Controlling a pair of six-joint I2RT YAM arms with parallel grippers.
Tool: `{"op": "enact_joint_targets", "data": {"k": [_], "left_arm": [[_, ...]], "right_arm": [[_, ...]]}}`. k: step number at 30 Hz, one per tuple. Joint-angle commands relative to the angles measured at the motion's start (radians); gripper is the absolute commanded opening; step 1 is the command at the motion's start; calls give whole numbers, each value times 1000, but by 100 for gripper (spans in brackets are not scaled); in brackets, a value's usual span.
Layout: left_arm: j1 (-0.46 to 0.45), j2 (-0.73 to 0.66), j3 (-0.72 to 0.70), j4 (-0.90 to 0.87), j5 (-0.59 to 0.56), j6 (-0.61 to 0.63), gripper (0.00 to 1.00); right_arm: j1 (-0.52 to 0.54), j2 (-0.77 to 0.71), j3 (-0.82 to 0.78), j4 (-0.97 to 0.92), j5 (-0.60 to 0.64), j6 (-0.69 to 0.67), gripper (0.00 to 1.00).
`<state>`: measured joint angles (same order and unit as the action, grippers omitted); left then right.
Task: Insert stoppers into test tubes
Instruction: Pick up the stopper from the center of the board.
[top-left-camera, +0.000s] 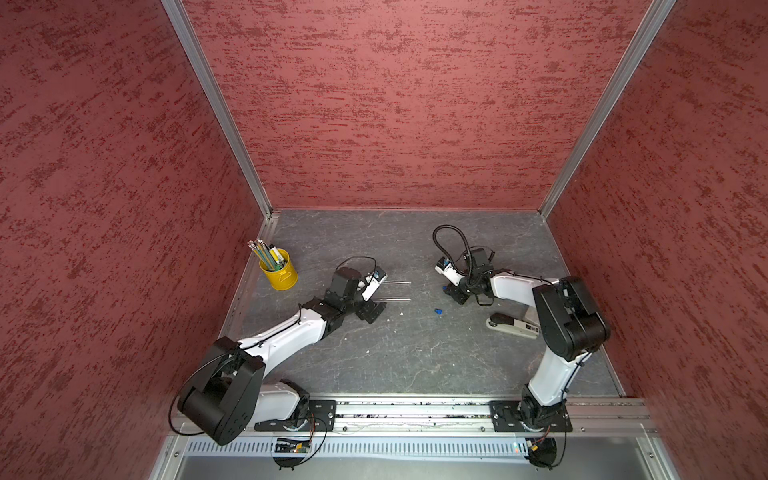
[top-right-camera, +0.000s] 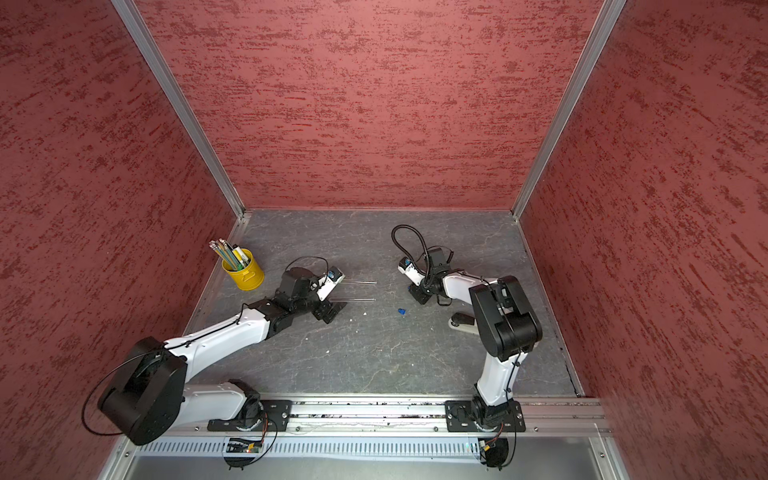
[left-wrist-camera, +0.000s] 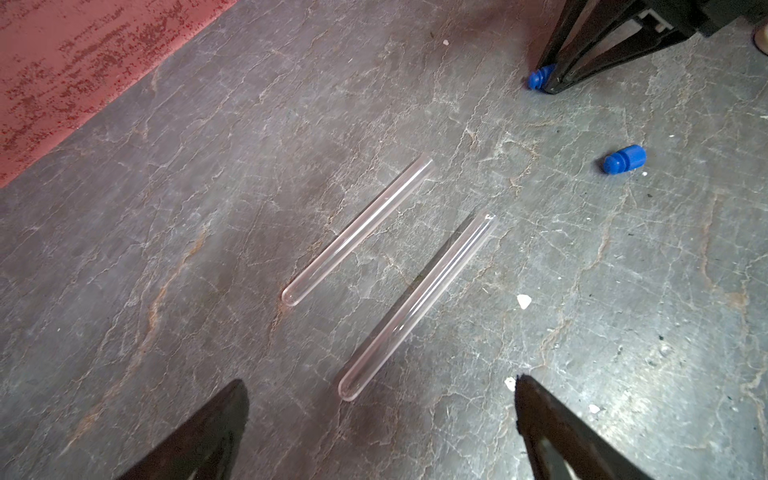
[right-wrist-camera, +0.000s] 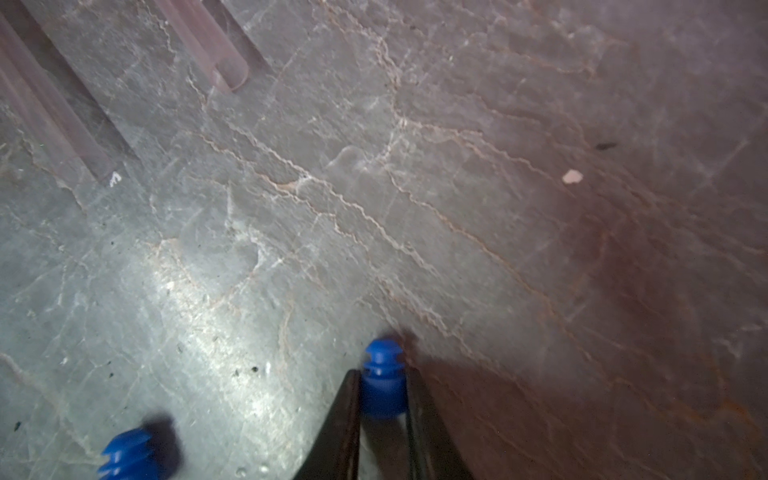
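Away at mid-left in a top view stands a yellow cup (top-left-camera: 279, 270) of pencils (top-left-camera: 262, 251); a stapler (top-left-camera: 513, 325) lies partly under the right arm (top-left-camera: 569, 316). At frame centre, one test tube (left-wrist-camera: 357, 230) and another test tube (left-wrist-camera: 415, 307) lie parallel on the table (left-wrist-camera: 166, 249) before the left gripper (left-wrist-camera: 380, 383), spread wide, forearm low. The right gripper (right-wrist-camera: 382, 376), wrist bent down, pinches one stopper (right-wrist-camera: 382, 390); the loose stopper (right-wrist-camera: 133, 455) lies lower left.
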<state>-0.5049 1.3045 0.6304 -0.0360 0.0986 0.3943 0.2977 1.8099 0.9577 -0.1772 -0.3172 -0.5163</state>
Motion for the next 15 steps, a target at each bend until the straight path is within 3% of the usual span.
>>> {"op": "enact_joint_targets", "data": {"k": [1,15], "left_arm": [[2,1,15,2,-4,11,100],[3,-8,17,-22,47,105,100]], "right_arm": [[5,6,12,-36,30,-24,19],[7,-46,-8,-20,23,-41,16]]}}
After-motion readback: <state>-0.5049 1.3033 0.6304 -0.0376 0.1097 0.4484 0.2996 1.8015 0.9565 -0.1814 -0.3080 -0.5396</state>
